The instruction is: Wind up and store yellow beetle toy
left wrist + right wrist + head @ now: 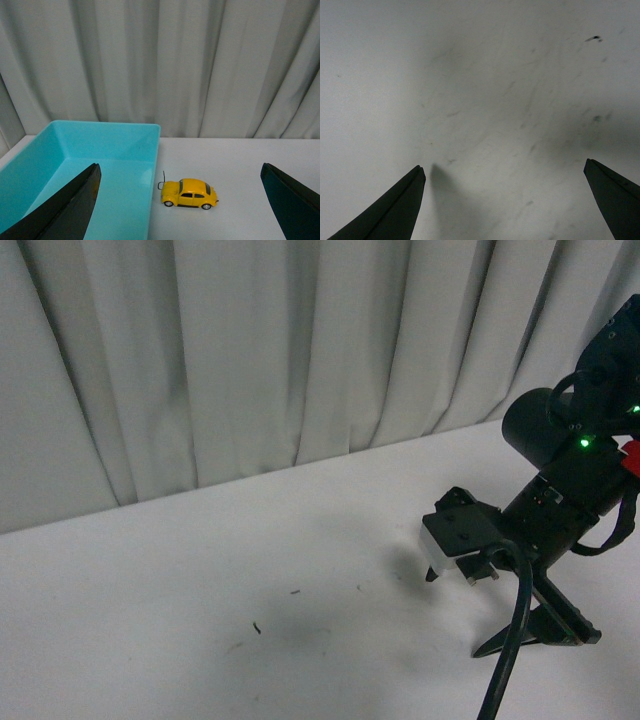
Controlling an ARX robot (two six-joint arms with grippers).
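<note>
The yellow beetle toy stood on its wheels on the white table, just beside the outer wall of the turquoise bin and not inside it. The left gripper hung above it with its jaws spread wide and empty. The right gripper, well apart, was tilted down over bare table, also wide open and holding nothing.

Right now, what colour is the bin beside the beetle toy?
Turquoise: the bin shows best in the left wrist view, beside the yellow beetle toy.
</note>
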